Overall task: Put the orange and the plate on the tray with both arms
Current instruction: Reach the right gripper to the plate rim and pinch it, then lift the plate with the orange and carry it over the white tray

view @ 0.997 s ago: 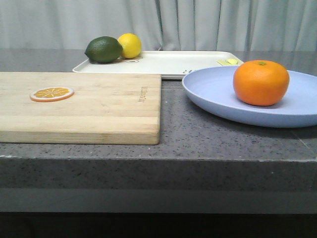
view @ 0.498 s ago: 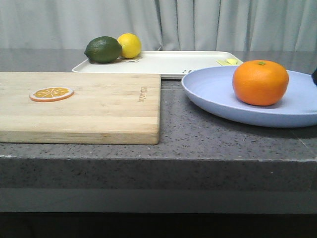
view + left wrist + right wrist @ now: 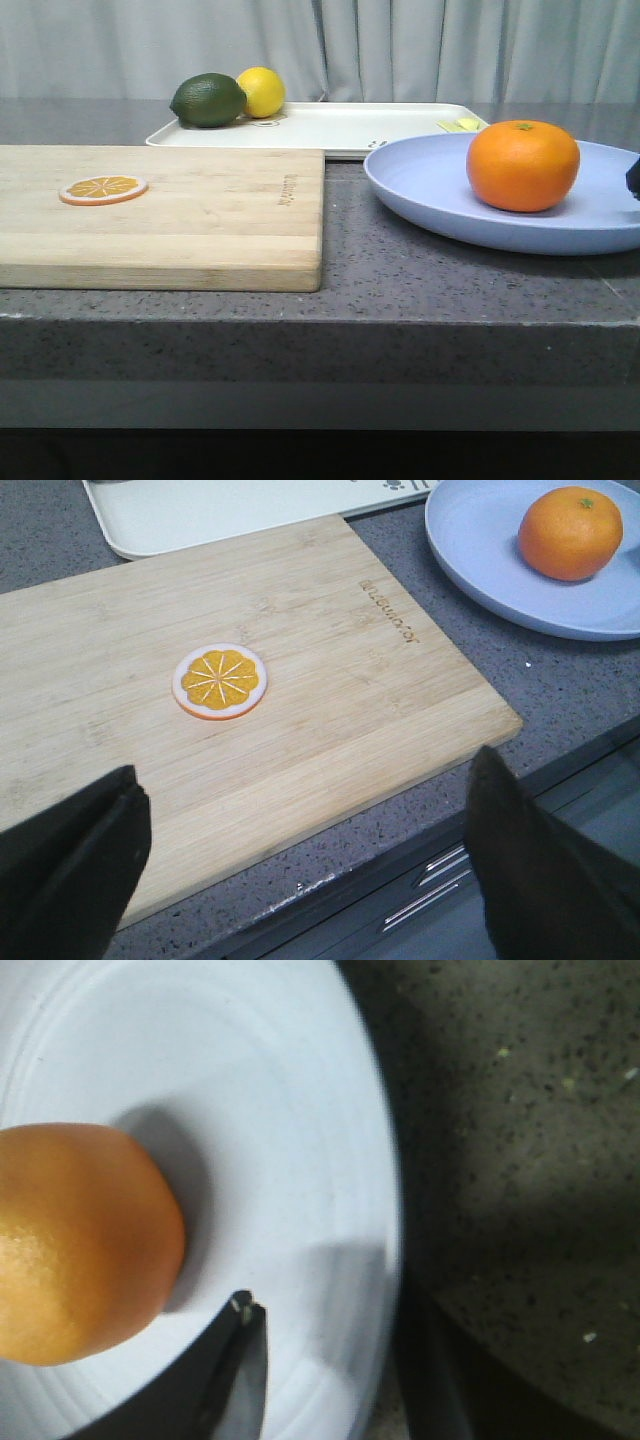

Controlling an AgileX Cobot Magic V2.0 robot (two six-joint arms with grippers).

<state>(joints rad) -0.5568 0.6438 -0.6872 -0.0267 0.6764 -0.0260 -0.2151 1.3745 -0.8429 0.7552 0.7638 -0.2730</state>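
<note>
evidently the right gripper (image 3: 330,1380) straddled the plate (image 3: 300,1160) rim, apparently to pinch it, grip unclear; the orange (image 3: 522,166) sat on it, near the tray (image 3: 350,125). left gripper (image 3: 300,860) gaped, empty.

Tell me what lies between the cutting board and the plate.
Only bare speckled countertop between the cutting board and the plate; the front view shows it.
</note>
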